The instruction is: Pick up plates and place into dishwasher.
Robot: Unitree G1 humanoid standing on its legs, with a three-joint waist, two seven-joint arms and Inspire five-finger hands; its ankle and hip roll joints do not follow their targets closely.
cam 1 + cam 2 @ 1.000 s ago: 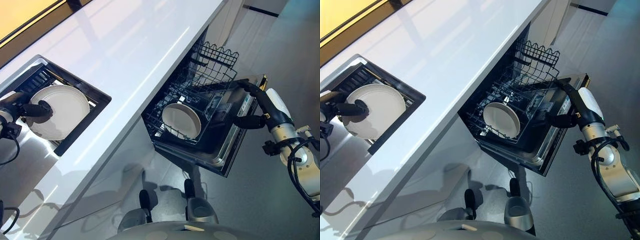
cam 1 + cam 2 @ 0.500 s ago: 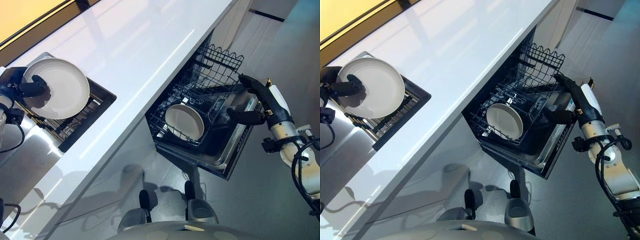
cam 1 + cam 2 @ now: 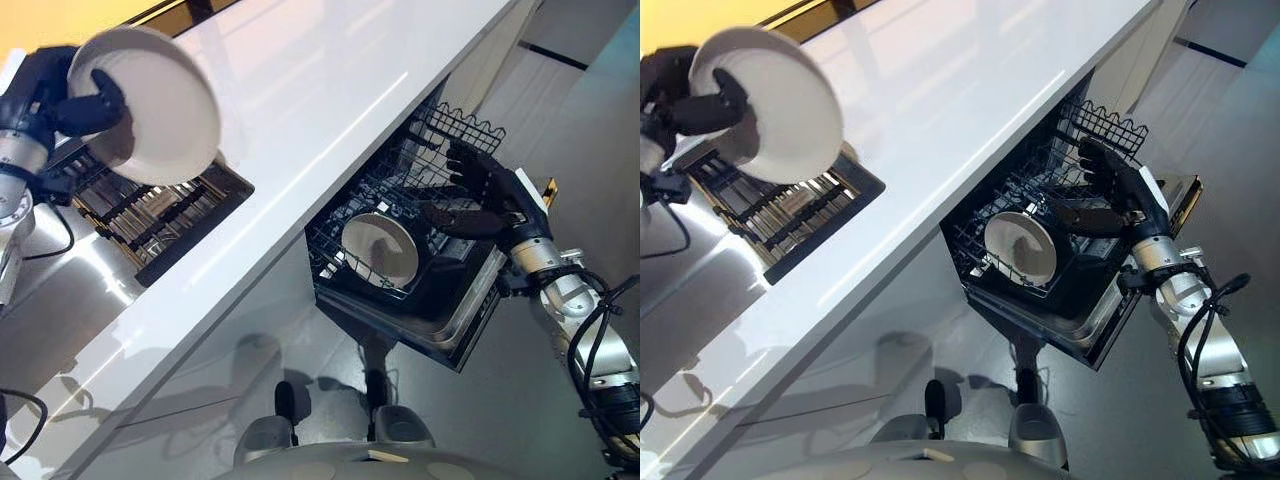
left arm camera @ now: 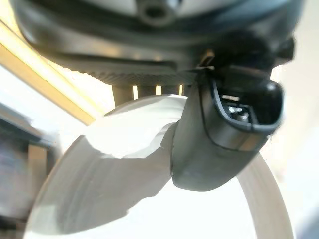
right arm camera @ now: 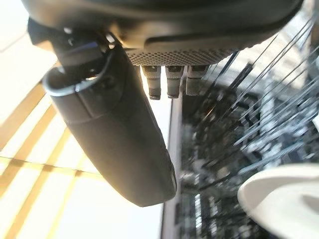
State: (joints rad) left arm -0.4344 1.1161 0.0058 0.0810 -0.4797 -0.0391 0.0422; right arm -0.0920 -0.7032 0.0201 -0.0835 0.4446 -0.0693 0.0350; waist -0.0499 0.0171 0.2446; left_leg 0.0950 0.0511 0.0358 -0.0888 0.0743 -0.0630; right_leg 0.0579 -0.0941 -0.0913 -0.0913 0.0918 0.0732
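Note:
My left hand [image 3: 60,95] is shut on a white plate [image 3: 160,110], held up in the air above the dark drying rack [image 3: 160,215] set in the counter; in the left wrist view the thumb [image 4: 224,134] presses on the plate [image 4: 114,189]. A second white plate [image 3: 382,250] lies face up in the pulled-out lower rack [image 3: 400,210] of the dishwasher. My right hand [image 3: 480,195] hovers open over that rack's right side, fingers spread, beside the lying plate [image 5: 279,199].
A long glossy white counter [image 3: 330,90] runs between the drying rack and the dishwasher. The dishwasher door [image 3: 480,320] hangs open below the rack. A steel sink surface [image 3: 60,290] lies at the left. Grey floor spreads at the right.
My left hand has lifted the plate up out of the drying rack and carried it higher. My right hand has moved in over the dishwasher rack. The camera has shifted.

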